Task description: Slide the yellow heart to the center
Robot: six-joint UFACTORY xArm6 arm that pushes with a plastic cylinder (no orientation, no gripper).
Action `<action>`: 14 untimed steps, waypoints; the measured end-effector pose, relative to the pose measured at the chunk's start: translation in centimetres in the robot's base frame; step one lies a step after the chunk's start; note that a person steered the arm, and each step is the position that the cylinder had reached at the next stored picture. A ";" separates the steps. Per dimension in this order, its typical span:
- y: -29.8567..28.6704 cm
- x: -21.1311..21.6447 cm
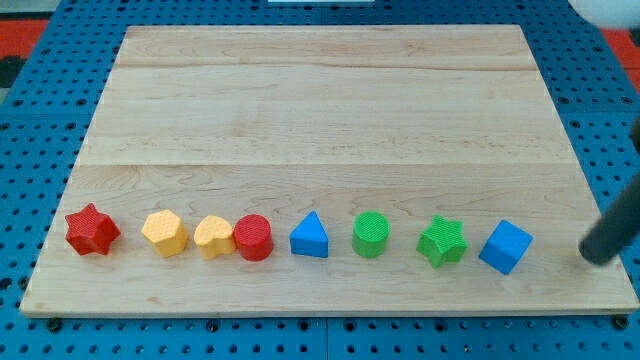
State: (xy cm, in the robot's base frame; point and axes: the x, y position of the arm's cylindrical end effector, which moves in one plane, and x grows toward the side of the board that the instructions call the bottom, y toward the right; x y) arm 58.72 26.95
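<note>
My tip [590, 257] sat at the board's [320, 100] right edge, bare, touching nothing. Leftward ran the row: blue cube [505, 247] nearest, green star [441, 241], green cylinder [371, 235], blue triangle [310, 237], red cylinder [253, 238] touching the yellow heart [213, 237], yellow hexagon [165, 233], red star [92, 230] farthest.
</note>
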 end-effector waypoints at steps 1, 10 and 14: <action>-2.2 3.1; -36.5 -10.7; -28.1 -11.1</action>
State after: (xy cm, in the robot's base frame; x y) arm 47.60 -1.19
